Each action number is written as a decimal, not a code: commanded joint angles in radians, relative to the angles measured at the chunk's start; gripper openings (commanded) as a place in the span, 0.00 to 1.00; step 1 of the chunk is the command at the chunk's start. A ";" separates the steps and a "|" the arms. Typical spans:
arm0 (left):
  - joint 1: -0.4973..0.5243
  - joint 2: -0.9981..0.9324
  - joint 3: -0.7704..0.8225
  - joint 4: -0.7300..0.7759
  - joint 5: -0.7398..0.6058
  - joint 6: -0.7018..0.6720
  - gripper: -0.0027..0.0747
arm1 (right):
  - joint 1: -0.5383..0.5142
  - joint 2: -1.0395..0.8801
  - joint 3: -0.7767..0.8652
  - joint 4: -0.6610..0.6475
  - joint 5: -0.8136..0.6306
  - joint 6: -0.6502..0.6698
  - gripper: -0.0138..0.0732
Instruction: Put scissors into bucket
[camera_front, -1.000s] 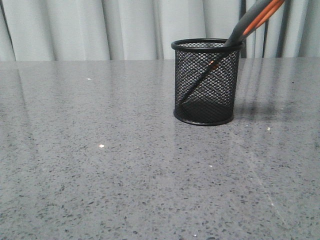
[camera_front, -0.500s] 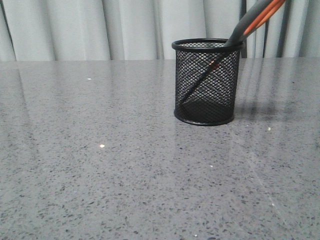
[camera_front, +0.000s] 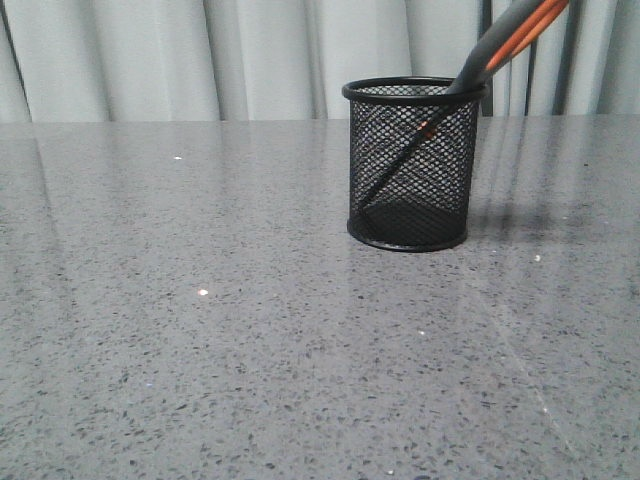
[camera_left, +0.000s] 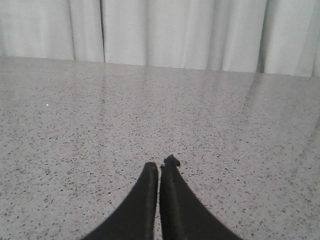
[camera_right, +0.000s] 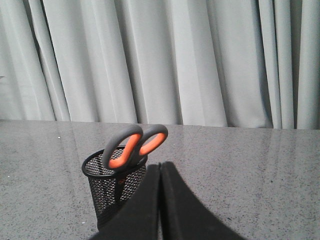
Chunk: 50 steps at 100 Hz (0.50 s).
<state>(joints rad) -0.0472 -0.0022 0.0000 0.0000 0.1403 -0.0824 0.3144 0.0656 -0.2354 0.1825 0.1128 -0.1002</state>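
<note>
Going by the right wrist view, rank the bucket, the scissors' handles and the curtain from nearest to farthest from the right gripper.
1. The bucket: just beyond the shut right gripper, on the table.
2. The scissors: handles leaning out over the bucket's rim; nearly level with it, a close call.
3. The curtain: far behind the table.

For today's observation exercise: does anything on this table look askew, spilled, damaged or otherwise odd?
Nothing stands out. The bucket stands upright on the table. The scissors lean inside it, blades down, handles resting on the rim, an ordinary way for them to sit. Nothing looks spilled or broken. Both end effectors are shut and clear of the bucket.
</note>
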 joint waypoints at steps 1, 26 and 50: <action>0.009 -0.029 0.043 0.000 -0.080 -0.010 0.01 | -0.003 0.009 -0.026 -0.001 -0.083 -0.002 0.08; 0.014 -0.029 0.041 -0.009 -0.080 -0.010 0.01 | -0.003 0.009 -0.026 -0.001 -0.083 -0.002 0.08; 0.014 -0.029 0.041 -0.009 -0.080 -0.010 0.01 | -0.003 0.009 -0.026 -0.001 -0.083 -0.002 0.08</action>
<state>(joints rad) -0.0366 -0.0022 0.0000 0.0000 0.1403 -0.0824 0.3144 0.0656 -0.2354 0.1825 0.1128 -0.1002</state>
